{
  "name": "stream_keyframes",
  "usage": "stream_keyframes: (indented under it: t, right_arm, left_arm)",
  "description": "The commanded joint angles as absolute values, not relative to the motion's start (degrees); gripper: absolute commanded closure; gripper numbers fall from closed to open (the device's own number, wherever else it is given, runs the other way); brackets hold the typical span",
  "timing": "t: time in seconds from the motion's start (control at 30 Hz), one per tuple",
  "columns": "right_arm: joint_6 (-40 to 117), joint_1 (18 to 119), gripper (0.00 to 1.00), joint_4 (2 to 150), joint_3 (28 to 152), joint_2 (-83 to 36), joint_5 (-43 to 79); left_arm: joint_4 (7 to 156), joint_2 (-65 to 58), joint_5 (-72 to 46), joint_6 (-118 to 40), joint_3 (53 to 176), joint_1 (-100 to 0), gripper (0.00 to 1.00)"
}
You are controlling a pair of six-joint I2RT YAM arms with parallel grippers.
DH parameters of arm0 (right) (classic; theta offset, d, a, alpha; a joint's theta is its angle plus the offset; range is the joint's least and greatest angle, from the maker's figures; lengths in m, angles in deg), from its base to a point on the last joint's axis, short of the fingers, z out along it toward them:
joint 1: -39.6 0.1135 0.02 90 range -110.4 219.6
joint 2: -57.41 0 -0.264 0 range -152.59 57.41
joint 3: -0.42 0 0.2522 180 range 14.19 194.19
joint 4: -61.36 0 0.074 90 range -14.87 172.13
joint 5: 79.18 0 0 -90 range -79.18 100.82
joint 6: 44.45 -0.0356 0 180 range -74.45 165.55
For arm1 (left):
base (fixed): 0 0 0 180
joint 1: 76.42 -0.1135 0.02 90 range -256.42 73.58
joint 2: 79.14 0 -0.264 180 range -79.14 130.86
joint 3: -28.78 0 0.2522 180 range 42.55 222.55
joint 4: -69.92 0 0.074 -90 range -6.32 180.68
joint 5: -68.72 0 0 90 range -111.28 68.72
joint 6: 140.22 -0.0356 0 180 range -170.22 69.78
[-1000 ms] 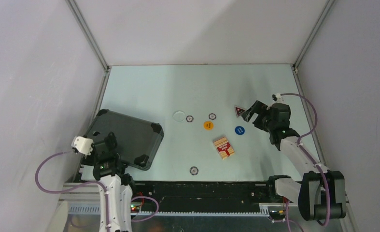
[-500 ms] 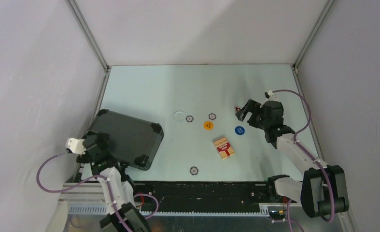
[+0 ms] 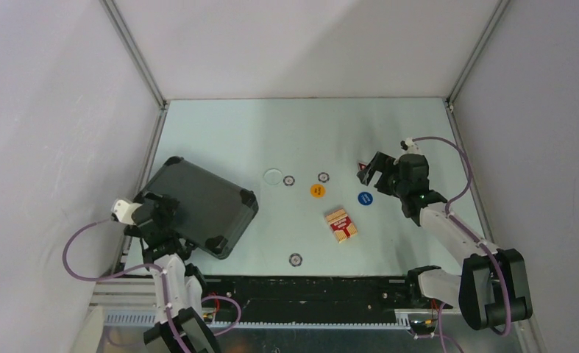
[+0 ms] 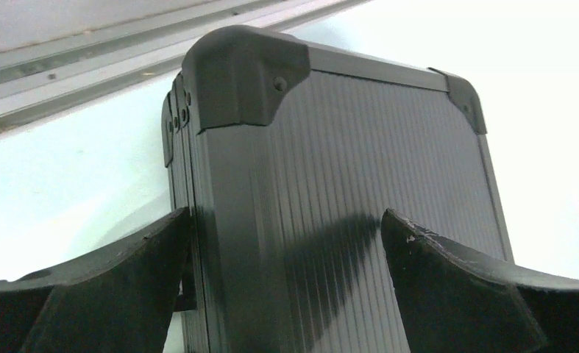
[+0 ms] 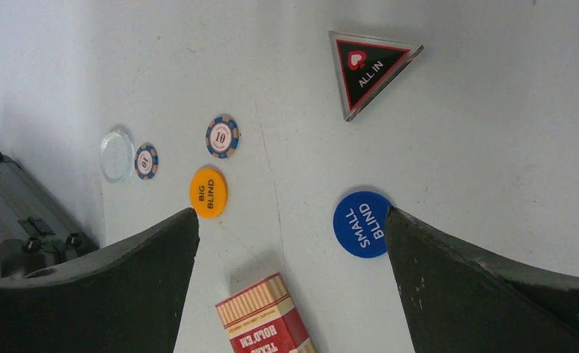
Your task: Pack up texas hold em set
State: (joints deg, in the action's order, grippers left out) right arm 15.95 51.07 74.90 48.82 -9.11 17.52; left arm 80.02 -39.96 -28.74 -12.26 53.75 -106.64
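Observation:
The black briefcase (image 3: 198,209) lies shut and flat at the table's left. My left gripper (image 3: 165,207) is open at its near-left edge. In the left wrist view the gripper (image 4: 286,217) straddles that edge of the ribbed case (image 4: 330,162), one finger beside the side wall and one over the lid. My right gripper (image 3: 368,173) hangs open over the triangular marker (image 5: 367,66). Its wrist view (image 5: 292,213) shows the blue button (image 5: 361,223), orange button (image 5: 208,193), card deck (image 5: 268,316), clear disc (image 5: 115,155) and two chips (image 5: 222,136).
A third chip (image 3: 295,259) lies near the table's front edge, by the black rail (image 3: 308,287). The card deck (image 3: 340,224) sits mid-table. Grey walls and metal posts (image 3: 135,55) close in the left, right and back sides. Purple cables loop beside both arms.
The briefcase has shifted a little to the right and away from the left wall, with my left gripper against it. My right gripper has moved slightly left over the triangular marker.

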Motion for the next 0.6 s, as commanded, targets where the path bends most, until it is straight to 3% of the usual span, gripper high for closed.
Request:
stream_keyframes:
  t: [0.0, 0.23, 0.57]
  right_arm:
    - [15.2, 52.9, 0.0, 74.8, 51.2, -7.3, 15.8]
    - [12.7, 59.7, 0.0, 77.4, 53.0, -8.5, 14.4]
    - [6.2, 80.1, 0.0, 74.0, 58.8, -19.6, 10.0]
  left_arm:
    - [83.1, -42.3, -11.1, -7.3, 51.3, -102.0, 0.02]
    - [85.5, -44.2, -10.2, -6.6, 52.1, -101.2, 0.02]
    - [86.5, -43.5, -11.4, -7.2, 54.3, -101.2, 0.02]
